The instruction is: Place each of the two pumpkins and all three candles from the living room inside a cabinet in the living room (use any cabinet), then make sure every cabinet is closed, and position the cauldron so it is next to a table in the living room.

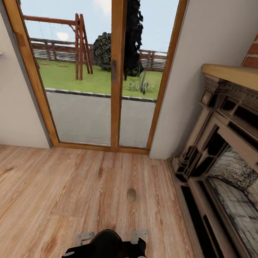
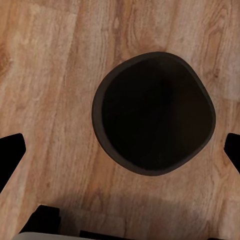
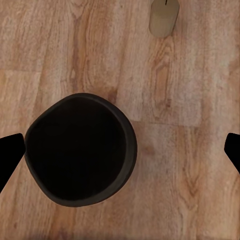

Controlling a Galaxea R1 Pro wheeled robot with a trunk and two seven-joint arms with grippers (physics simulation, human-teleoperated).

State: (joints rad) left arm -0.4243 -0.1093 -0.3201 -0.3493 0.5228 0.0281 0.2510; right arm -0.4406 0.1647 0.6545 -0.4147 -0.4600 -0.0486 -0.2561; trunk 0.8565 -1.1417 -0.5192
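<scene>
Both grippers point straight down, jaws spread wide: the left gripper point(image 2: 120, 150) shows one black fingertip point(image 2: 11, 155) at 9 o'clock and another at 3 o'clock, and the right gripper point(image 3: 120, 155) likewise (nothing between the fingers).

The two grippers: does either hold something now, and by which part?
Nothing is held: both grippers are open above the cauldron, which stands on the floor.

Wooden floor point(image 1: 51, 192), glass patio doors point(image 1: 107, 71) ahead, ornate fireplace point(image 1: 228, 163) at right.
</scene>
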